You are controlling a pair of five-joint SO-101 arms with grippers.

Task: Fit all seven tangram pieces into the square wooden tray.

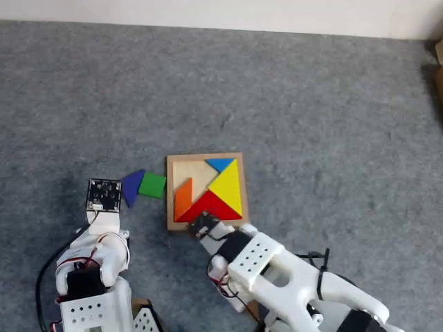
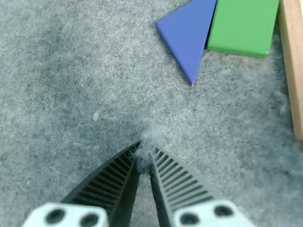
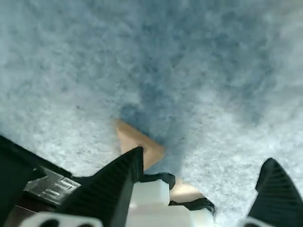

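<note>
The square wooden tray [image 1: 205,156] is lying on the grey carpet [image 1: 311,104], and four pieces are sitting inside it: one light blue triangle [image 1: 220,164] at the far edge, one large yellow triangle [image 1: 228,185], one red triangle [image 1: 208,206] along the near edge and one orange piece [image 1: 183,197]. Two more pieces are resting outside. One green square [image 1: 152,185] is lying just beside the tray's wall, with one dark blue triangle [image 1: 131,187] touching its other side. The left gripper [image 2: 144,149] is hovering over bare carpet near these two, its fingers pressed almost together on nothing. The right gripper [image 1: 203,225] is sitting at the tray's near edge, fingers spread wide and empty.
</note>
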